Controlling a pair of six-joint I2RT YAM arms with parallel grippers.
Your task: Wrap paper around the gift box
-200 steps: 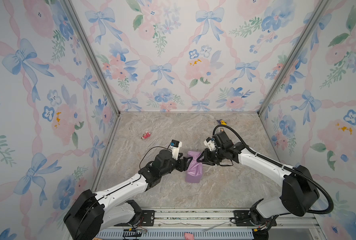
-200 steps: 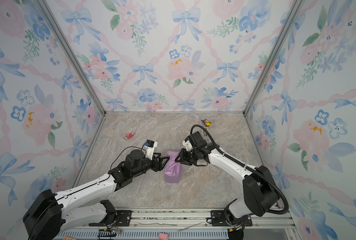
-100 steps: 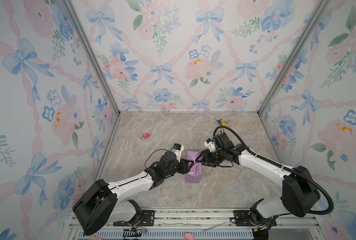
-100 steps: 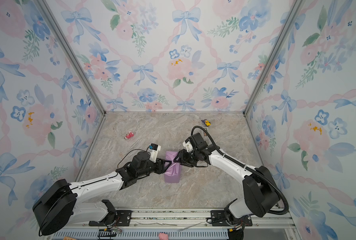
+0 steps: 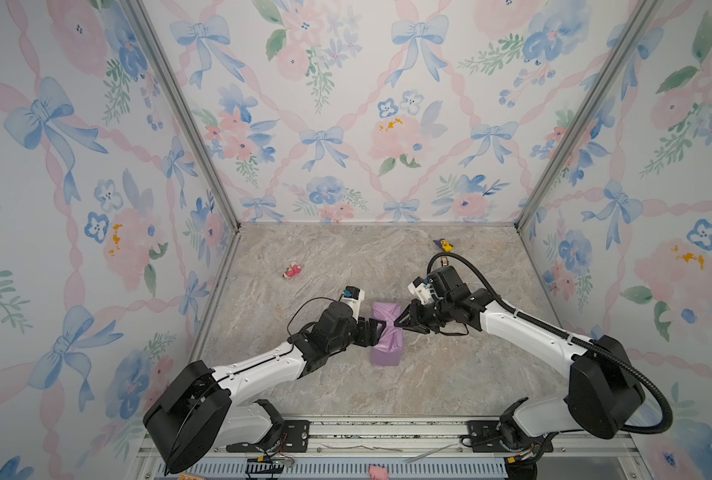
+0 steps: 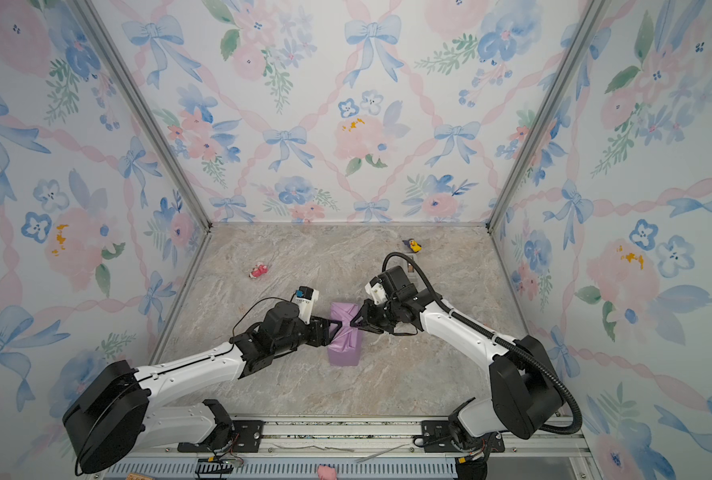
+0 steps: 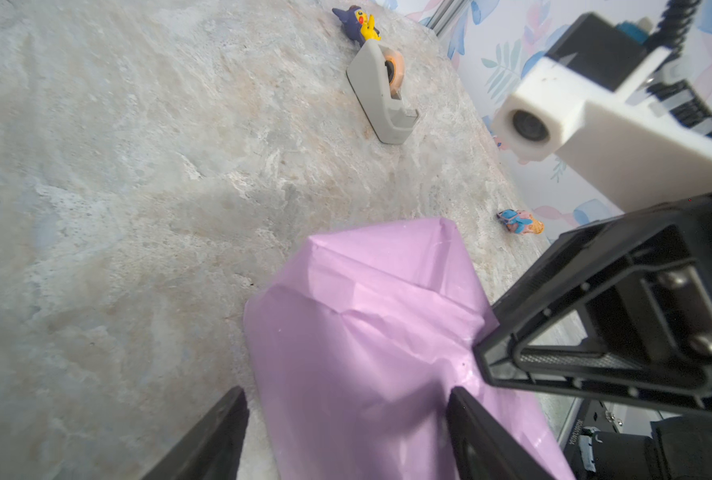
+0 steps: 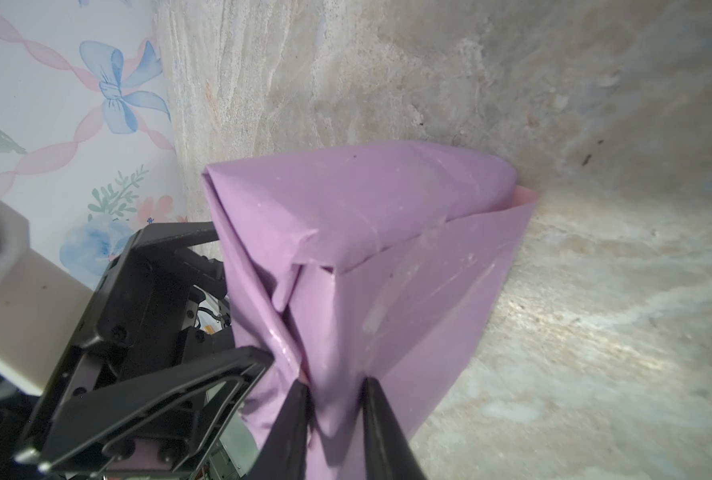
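While R tool (image 8: 335,384) pinches paper (image 5: 383,353), L tool (image 7: 346,392) has closed in.

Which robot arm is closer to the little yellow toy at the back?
Right. The right arm has its wrist just in front of the yellow toy; the left arm is farther, beyond the purple paper.

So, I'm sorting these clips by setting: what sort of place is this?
Probably a staged robot test cell rather than a real room: floral wallpaper panels sit in a metal frame around a marble-look tabletop, and a left arm and right arm are mounted on a front rail.
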